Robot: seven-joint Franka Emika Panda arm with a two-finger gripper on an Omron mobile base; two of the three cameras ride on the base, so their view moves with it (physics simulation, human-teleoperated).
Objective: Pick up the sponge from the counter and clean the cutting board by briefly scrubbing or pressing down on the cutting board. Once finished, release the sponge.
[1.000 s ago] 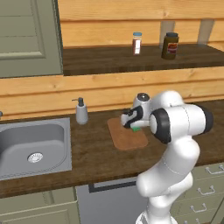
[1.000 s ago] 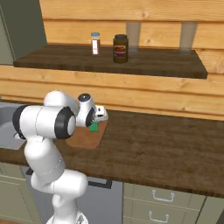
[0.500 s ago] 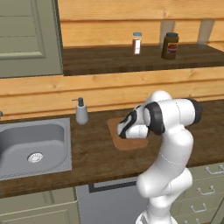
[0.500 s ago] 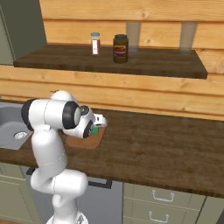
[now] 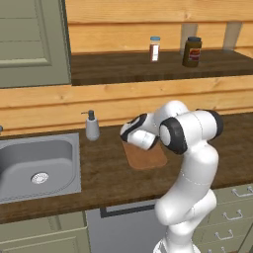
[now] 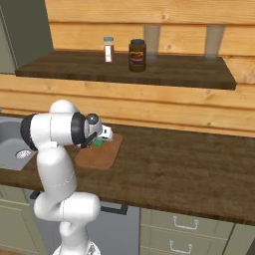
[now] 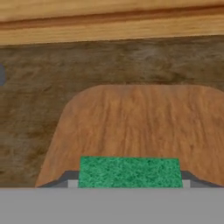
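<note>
No writing can be made out anywhere: the dark jar (image 6: 137,56) on the upper shelf (image 6: 189,75) carries a reddish label band and the small white-bodied bottle (image 6: 108,49) beside it a red one, but both are too small to read.

The counter (image 6: 189,174) is a long dark brown worktop with a streaky wood grain, and a steel sink (image 5: 37,165) with a round drain is set into its left end. Near the sink's back corner stands a grey pump dispenser (image 5: 92,126). The wall behind is pale horizontal planking. Below the counter are grey-green drawer fronts with small metal handles.

The cutting board (image 7: 144,127) is a flat, lighter reddish-brown slab with rounded corners and grain running along its length; it lies flat on the counter, right of the dispenser and well clear of the sink.

The sponge (image 7: 129,173) is a small rectangle with a rough, speckled green face (its yellow layer cannot be seen from here). In the hand view it sits between the two finger tips of the gripper (image 7: 129,180), over the near part of the board. In the right base view a sliver of green (image 6: 99,142) shows just under the hand, at the board's back edge. The jaws stand wide apart, closed against the sponge's two ends.
</note>
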